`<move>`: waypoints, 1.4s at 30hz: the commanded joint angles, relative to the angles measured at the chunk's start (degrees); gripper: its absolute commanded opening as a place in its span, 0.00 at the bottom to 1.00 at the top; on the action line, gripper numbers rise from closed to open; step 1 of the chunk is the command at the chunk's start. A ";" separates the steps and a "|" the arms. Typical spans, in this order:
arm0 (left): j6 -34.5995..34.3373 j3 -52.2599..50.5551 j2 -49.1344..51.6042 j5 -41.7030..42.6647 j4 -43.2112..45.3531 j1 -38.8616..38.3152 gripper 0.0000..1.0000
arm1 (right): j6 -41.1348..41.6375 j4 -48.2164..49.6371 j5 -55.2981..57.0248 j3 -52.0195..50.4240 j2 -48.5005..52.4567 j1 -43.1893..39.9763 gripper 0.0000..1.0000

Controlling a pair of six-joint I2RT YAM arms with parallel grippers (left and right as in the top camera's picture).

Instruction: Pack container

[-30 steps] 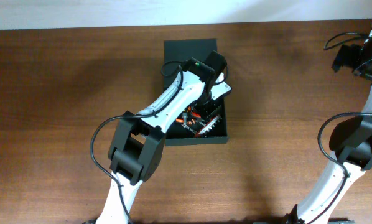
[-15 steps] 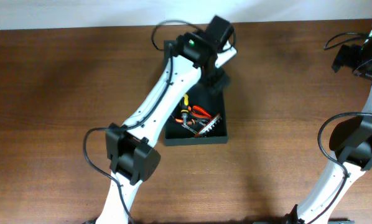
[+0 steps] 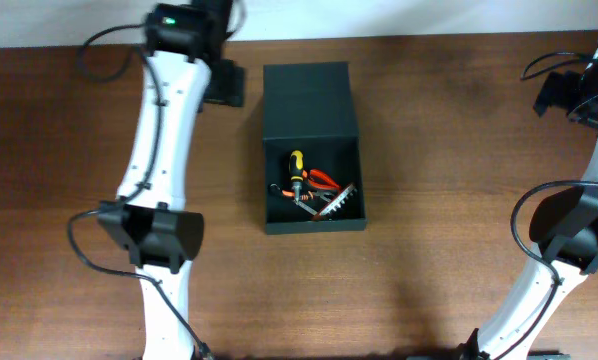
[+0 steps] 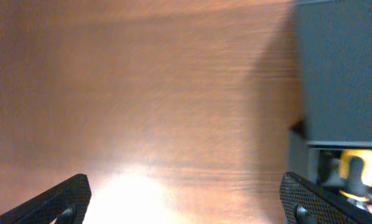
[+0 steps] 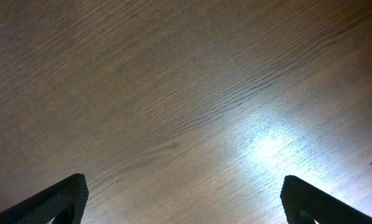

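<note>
The dark green-black container (image 3: 279, 218) lies mid-table, its flap lid (image 3: 307, 100) a flat panel at the far end. In the uncovered near part lie a yellow-handled screwdriver (image 3: 295, 163), red-handled pliers (image 3: 325, 180) and a metal tool (image 3: 336, 203). My left gripper (image 3: 224, 85) hangs open just left of the lid, holding nothing. Its wrist view shows the fingertips (image 4: 68, 198) wide apart over bare wood, with the container (image 4: 341, 68) and the yellow handle (image 4: 358, 165) at the right. My right gripper (image 3: 569, 95) is open at the far right, over bare table (image 5: 186, 93).
The brown wooden table (image 3: 449, 200) runs to a pale wall along the far edge. The left arm (image 3: 159, 160) stretches along the container's left side. The right arm (image 3: 569, 240) stands at the right edge, with cables near its wrist.
The left arm has swung off the container, first to its far end and then out to the far left. Its jaws have opened. The right arm has not moved.
</note>
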 commanded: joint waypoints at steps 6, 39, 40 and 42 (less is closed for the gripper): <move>-7.67 1.40 -0.31 17.90 -2.14 9.51 0.99 | 0.09 -0.02 -7.98 -0.20 -1.40 -0.35 0.99; -1.09 -1.46 12.72 57.07 8.44 11.78 1.00 | -0.83 6.43 -35.87 -1.60 0.26 4.81 0.99; -1.05 -1.46 12.72 58.10 8.85 12.00 1.00 | -1.25 6.23 -36.15 -1.62 0.63 5.84 0.97; 2.40 -1.46 12.72 61.13 8.94 12.15 1.00 | -5.68 6.16 -40.41 -1.66 1.33 7.69 0.91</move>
